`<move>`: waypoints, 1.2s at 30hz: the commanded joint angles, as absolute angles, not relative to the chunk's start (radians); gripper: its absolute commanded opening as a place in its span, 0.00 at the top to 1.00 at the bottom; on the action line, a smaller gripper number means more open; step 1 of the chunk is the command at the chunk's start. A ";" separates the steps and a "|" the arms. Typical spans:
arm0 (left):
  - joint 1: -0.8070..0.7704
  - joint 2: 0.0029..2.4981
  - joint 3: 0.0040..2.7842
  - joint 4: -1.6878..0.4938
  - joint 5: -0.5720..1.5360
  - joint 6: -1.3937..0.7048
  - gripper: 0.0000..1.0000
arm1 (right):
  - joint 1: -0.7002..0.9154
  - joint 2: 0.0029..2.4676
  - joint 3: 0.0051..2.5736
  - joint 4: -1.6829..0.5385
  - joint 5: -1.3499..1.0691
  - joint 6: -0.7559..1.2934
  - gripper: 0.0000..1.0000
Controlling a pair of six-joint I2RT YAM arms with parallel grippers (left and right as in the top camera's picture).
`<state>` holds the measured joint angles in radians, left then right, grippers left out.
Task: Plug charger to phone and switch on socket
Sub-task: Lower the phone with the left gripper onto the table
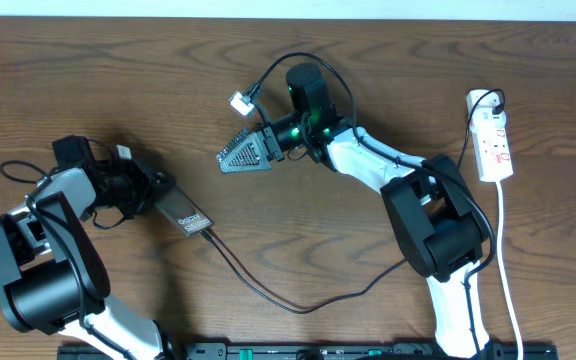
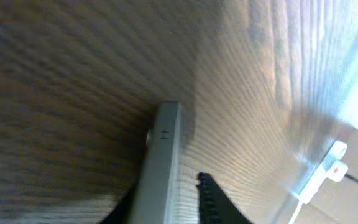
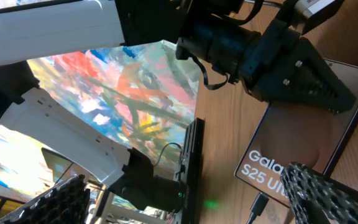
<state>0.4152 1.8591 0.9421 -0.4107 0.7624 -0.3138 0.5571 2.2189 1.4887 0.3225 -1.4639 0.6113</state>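
Left hand (image 1: pixel 163 198) straddles the phone (image 1: pixel 193 221) edge, fingers (image 2: pixel 211 199) slightly parted, one clear of it; a bump could shift it and unseat the charger (image 1: pixel 300 310) tip at its end. Right hand (image 1: pixel 233 150) gapes wide, well apart from the socket (image 1: pixel 494 140); reaching may snag the charger.

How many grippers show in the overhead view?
2. The left gripper is on the left, at the phone; the right gripper is near the centre, open and empty. None hidden.

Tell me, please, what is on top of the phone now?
The left gripper reaches over one end of the phone, hiding that part. The rest of its face is bare, showing the lettering. Whether the fingers press it cannot be seen.
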 commanded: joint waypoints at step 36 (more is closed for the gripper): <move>0.414 1.871 0.920 -0.451 0.694 -0.308 0.36 | 0.551 2.218 1.505 0.321 -1.473 0.617 0.01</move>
<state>0.4149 1.8439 0.9440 -0.4263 0.8276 -0.3138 0.5571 2.2189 1.4887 0.3225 -1.4643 0.6113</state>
